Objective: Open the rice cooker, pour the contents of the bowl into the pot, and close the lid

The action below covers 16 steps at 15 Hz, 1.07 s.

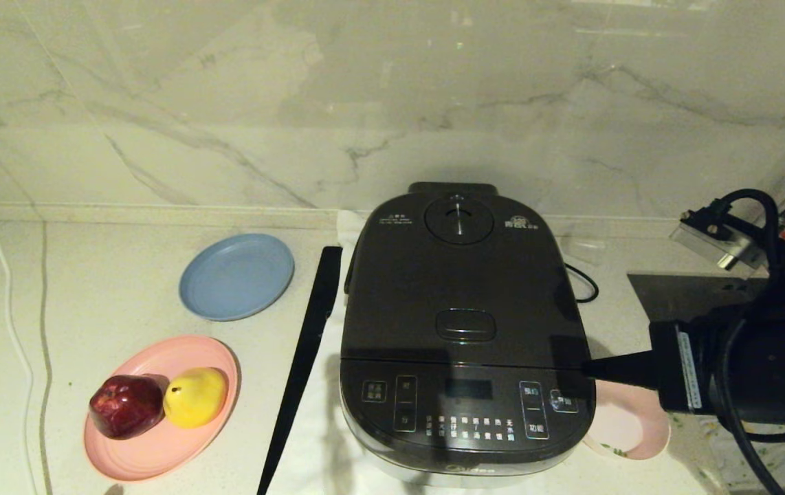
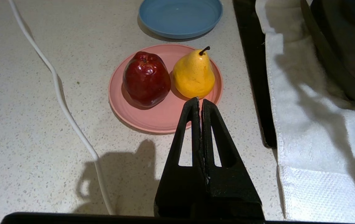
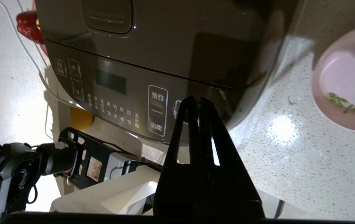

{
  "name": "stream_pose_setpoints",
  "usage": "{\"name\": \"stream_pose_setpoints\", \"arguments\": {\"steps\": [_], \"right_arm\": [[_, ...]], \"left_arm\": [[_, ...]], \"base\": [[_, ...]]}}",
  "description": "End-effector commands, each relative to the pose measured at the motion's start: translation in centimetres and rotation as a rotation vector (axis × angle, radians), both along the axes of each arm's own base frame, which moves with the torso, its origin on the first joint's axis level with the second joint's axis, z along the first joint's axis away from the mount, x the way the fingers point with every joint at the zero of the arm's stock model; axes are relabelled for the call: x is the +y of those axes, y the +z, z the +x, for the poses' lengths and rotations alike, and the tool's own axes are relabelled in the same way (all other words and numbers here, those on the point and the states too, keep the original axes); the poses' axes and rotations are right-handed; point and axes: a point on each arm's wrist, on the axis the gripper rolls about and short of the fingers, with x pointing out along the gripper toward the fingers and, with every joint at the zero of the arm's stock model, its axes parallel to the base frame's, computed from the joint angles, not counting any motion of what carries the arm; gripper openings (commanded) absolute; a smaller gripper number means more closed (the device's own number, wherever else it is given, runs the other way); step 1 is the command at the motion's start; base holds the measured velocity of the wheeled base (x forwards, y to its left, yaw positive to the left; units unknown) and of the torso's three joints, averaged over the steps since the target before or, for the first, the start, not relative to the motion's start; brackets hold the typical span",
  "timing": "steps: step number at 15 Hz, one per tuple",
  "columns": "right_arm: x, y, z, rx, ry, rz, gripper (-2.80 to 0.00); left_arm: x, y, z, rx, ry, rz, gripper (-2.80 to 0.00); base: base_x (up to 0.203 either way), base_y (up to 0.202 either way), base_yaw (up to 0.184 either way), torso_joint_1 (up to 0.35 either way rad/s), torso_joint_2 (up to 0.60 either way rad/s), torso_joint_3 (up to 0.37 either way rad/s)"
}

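The dark grey rice cooker (image 1: 465,385) stands mid-counter with its lid (image 1: 458,282) down, so the pot is hidden. My right gripper (image 1: 588,368) is shut and empty, its tips at the cooker's right front corner beside the button panel (image 3: 157,110). The pale pink bowl (image 1: 629,426) sits on the counter right of the cooker, partly under my right arm. A few green leaves are printed inside the bowl (image 3: 348,77). My left gripper (image 2: 200,100) hangs shut and empty over the counter, just short of the pink plate (image 2: 152,119).
On the pink plate (image 1: 159,447) sit a red apple (image 1: 126,405) and a yellow pear (image 1: 194,396). A blue plate (image 1: 236,276) lies behind. A long black strip (image 1: 303,357) and white towel (image 2: 314,140) flank the cooker's left. A white cable (image 1: 11,323) runs far left.
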Motion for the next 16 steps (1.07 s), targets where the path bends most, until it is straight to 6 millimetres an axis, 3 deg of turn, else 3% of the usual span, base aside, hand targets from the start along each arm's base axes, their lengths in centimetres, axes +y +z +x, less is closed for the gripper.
{"name": "stream_pose_setpoints", "arguments": {"steps": [1,11,16], "right_arm": [[1.1,-0.5,0.6,0.022,0.014,-0.018,-2.80],[2.7,-1.7,1.1,0.033,0.031,-0.054,-2.80],[2.6,-2.4,1.1,0.038,0.012,-0.071,-2.80]], "left_arm": [[0.0,-0.1,0.0,0.004,0.000,0.000,-2.80],[0.0,-0.1,0.0,0.004,0.000,0.001,-2.80],[0.0,-0.1,0.0,0.004,0.000,0.001,-2.80]], "base": [[0.000,0.000,0.000,0.000,0.00,0.000],[0.000,0.000,0.000,0.000,0.00,0.000],[0.000,0.000,0.000,0.000,0.00,0.000]]}}
